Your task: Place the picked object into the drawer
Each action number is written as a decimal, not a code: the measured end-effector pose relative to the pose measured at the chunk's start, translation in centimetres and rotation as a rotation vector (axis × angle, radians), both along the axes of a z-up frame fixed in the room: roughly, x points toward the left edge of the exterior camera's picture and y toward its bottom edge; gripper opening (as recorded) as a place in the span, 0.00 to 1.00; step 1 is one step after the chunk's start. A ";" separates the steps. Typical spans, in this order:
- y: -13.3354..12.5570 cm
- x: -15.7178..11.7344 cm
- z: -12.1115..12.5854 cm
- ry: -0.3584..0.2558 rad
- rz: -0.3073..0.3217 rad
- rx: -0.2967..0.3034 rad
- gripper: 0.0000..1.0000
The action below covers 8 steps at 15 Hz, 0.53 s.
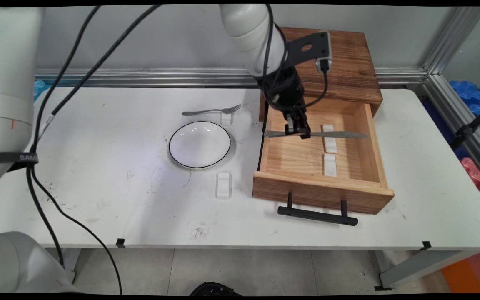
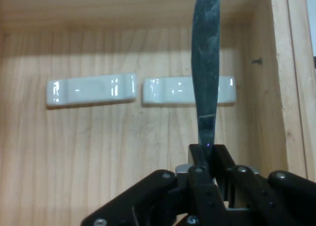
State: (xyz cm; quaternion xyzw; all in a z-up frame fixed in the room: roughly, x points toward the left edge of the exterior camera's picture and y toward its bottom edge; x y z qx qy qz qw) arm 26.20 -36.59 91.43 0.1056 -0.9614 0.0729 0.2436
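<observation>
My gripper [image 1: 298, 131] is shut on a steel table knife [image 1: 340, 134], holding it level over the open wooden drawer [image 1: 373, 137]. The knife's blade [image 2: 205, 63] reaches across one of two white rests [image 2: 168, 90] lying on the drawer floor; the other white rest [image 2: 91, 90] lies beside it. In the main view the knife runs left to right, its ends sticking out on both sides of the fingers. I cannot tell whether the knife touches the rest or hangs just above it.
A white plate with a black rim [image 1: 199, 144] sits left of the drawer. A fork [image 1: 213, 111] rests on a small white rest [image 1: 226, 118] behind the plate. Another white rest [image 1: 223, 185] lies in front. The drawer's black handle [image 1: 317, 214] juts toward the table's near edge. The wooden cabinet [image 1: 340, 62] stands behind.
</observation>
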 end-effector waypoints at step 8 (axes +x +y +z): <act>-0.7 -1.8 -2.6 -0.005 -0.007 0.001 0.00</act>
